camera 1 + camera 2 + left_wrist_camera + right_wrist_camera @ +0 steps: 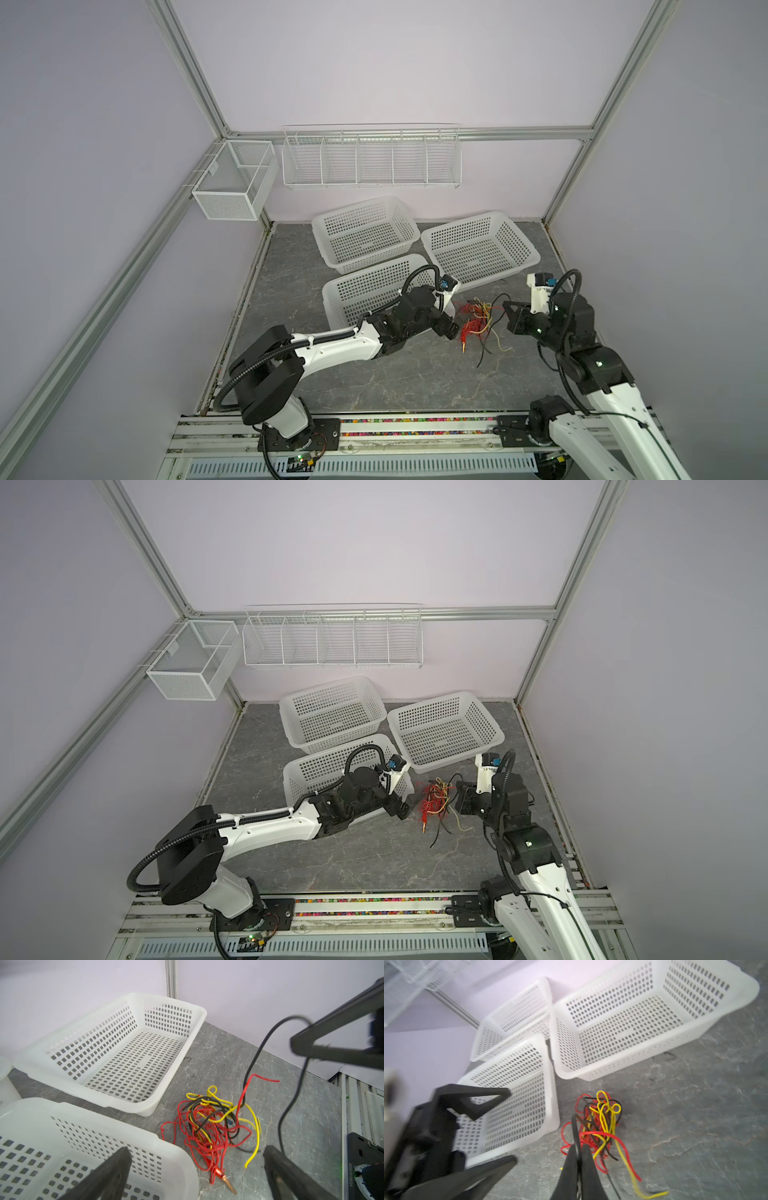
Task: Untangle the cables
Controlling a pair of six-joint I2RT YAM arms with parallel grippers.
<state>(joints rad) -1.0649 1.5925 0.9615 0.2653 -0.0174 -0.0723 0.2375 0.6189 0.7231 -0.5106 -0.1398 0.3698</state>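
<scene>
In both top views the cables (478, 322) (434, 802) lie as one red, yellow and black knot on the table (415, 374), between the two arms and just beside the nearest basket (374, 270). All three baskets look empty, so I judge the job barely begun.

From the left wrist, the left gripper (196, 1149) stands spread wide over the heap with nothing in it. The right gripper (295, 1047) pinches a black cable (258, 1051) that rises out of the tangle in a loop.

From the right wrist, the right gripper's jaws are closed tight on that black strand at the heap's near edge. Red and yellow loops cross over it. One strand is gripped and none is freed. Every cable is left to draw out.
</scene>
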